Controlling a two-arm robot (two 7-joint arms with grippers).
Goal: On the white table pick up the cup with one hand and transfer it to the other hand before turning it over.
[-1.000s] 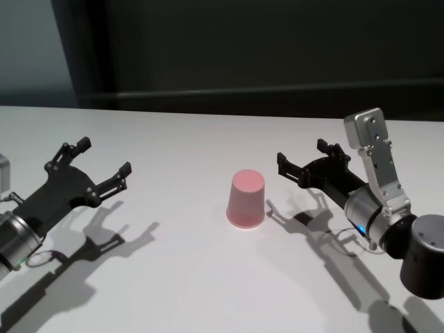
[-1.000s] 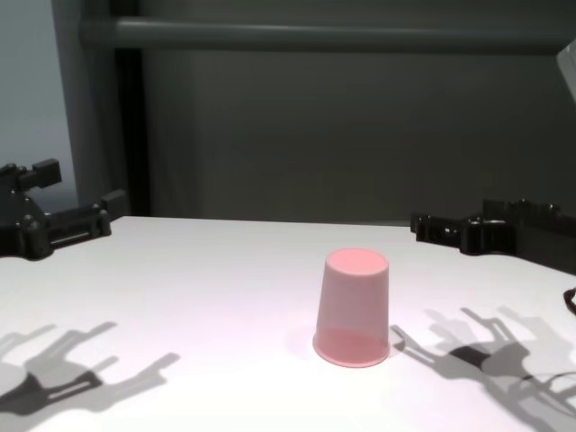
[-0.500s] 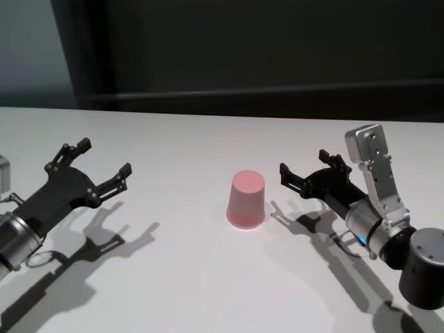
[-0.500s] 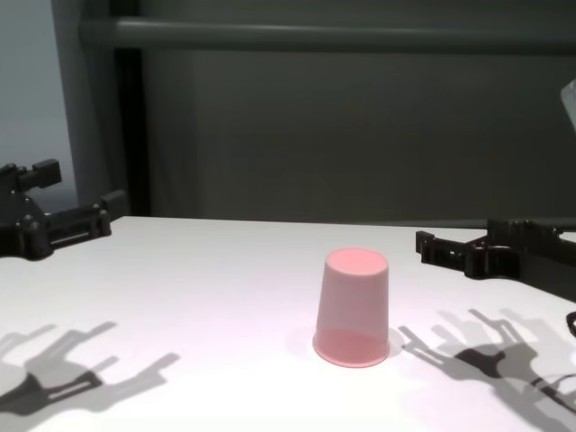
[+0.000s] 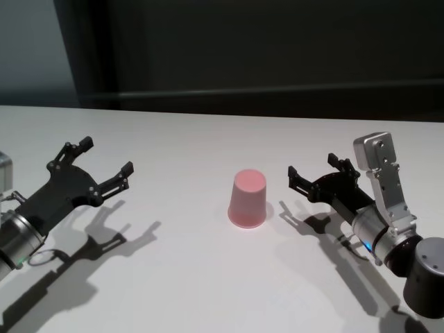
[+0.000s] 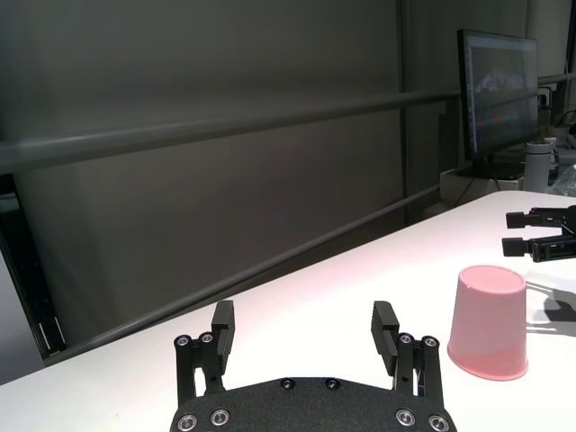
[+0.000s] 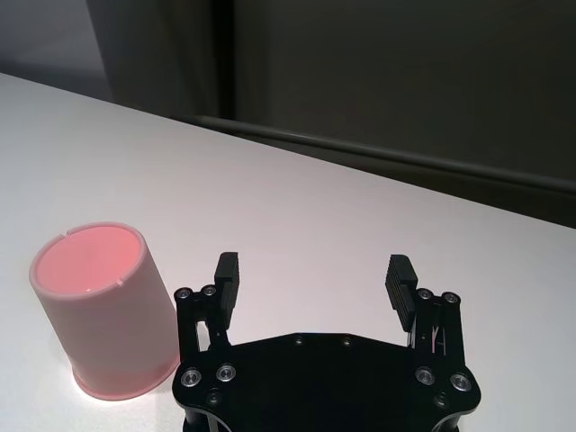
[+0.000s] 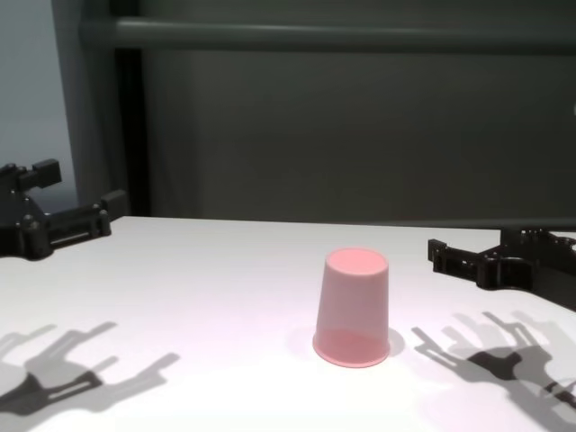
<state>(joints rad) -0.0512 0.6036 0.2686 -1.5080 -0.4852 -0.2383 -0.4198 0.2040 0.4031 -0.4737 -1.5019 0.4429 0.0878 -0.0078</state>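
My right gripper (image 5: 313, 173) is wide open and holds nothing. It hangs just beside the cup (image 5: 247, 198), not touching. My left gripper (image 5: 104, 158) is wide open too, empty, well apart. The cup stands between my grippers. The pink cup sits upside down on the white table (image 5: 208, 277). A dark wall is behind.

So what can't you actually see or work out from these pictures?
- Inside of the cup: it stands rim-down on the table, so its own wall hides it in every view.
- Left arm behind the left gripper: cut off by the head view's edge.
- Right gripper: its rear runs off the chest view's edge.
- Monitor in the left wrist view: screen content too small to read.
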